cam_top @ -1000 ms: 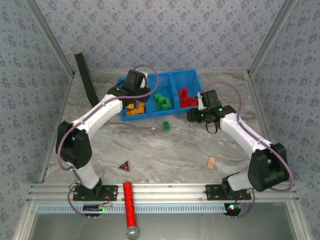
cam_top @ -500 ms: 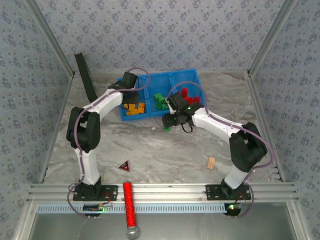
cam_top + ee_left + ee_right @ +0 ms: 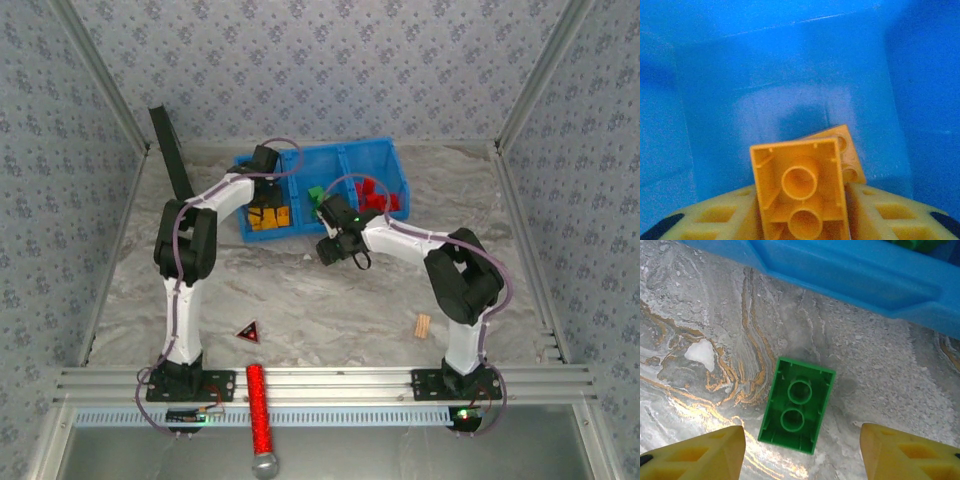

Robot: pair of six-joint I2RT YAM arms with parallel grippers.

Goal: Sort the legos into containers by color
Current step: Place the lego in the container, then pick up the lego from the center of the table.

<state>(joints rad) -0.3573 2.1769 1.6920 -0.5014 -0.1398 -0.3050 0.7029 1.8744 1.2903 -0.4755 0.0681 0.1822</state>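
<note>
Glossy green plastic lego (image 3: 798, 412) lies on matt, marble-veined table (image 3: 700, 315) beside smooth blue plastic containers (image 3: 850, 270).

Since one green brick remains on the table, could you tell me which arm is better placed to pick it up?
The right: its gripper hangs open directly over the green brick, a finger on each side. The left gripper is inside the blue bin with a yellow brick.

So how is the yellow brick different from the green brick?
The yellow brick sits between the left gripper's fingers inside the blue bin; the green brick lies on the marble table, outside the bin, untouched between the right gripper's open fingers. Both show two hollow tubes underneath.
</note>
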